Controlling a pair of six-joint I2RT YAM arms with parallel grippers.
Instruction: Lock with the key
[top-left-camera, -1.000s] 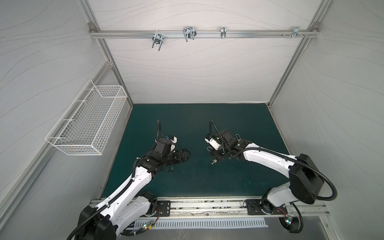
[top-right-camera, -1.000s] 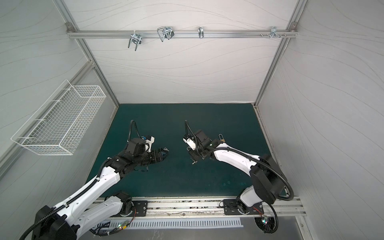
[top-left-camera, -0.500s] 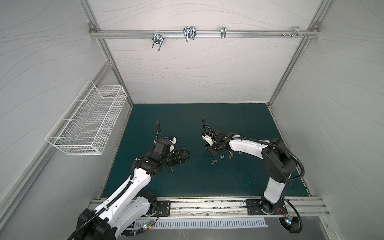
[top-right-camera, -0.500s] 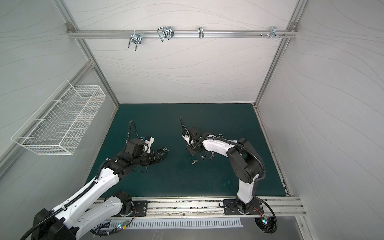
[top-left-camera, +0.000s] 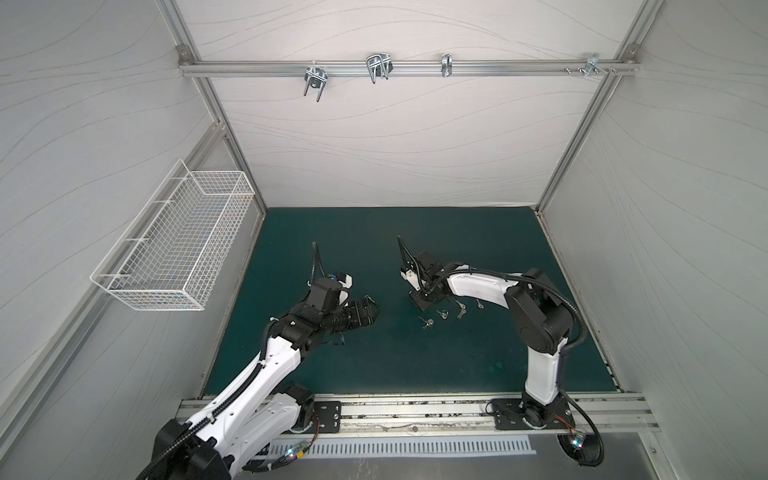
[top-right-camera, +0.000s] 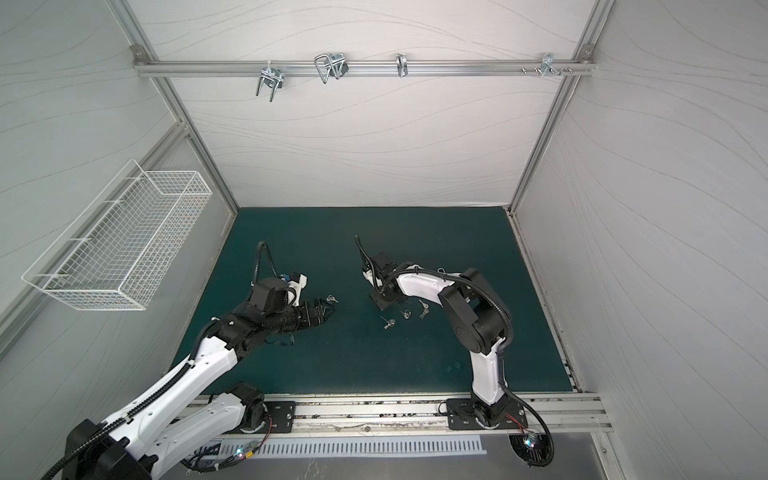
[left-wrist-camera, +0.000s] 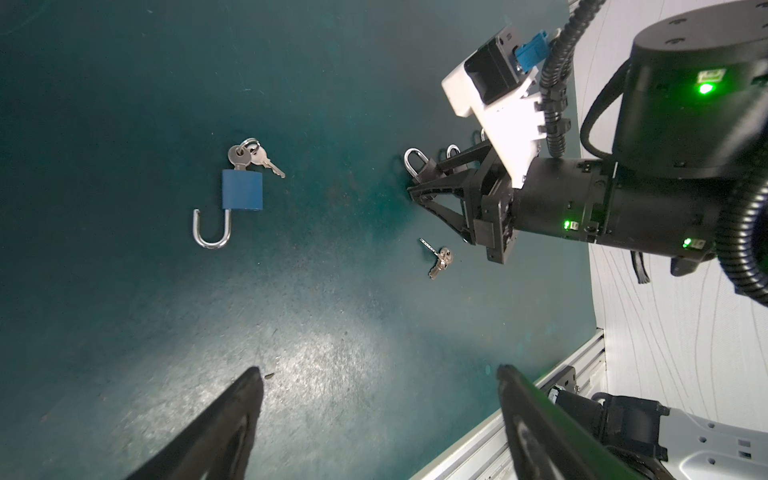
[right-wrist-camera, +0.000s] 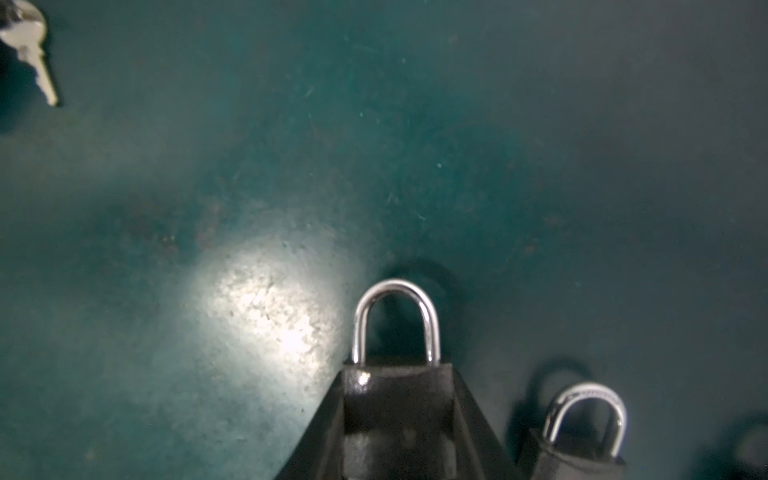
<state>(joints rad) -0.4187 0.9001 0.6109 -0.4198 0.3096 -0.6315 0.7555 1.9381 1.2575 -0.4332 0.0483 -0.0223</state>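
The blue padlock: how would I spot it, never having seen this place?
Start at the dark green table mat and look ahead of the left arm's open black fingers. There lies the blue padlock. Unlike the black padlocks by the right arm, its silver shackle stands open and a key sits in it.

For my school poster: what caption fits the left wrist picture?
Open blue padlock with its key in, lying apart from the right gripper gripping a black padlock.

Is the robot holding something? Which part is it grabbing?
The right gripper pinches a black padlock by its body, with the closed shackle sticking out. The left gripper is open and holds nothing.
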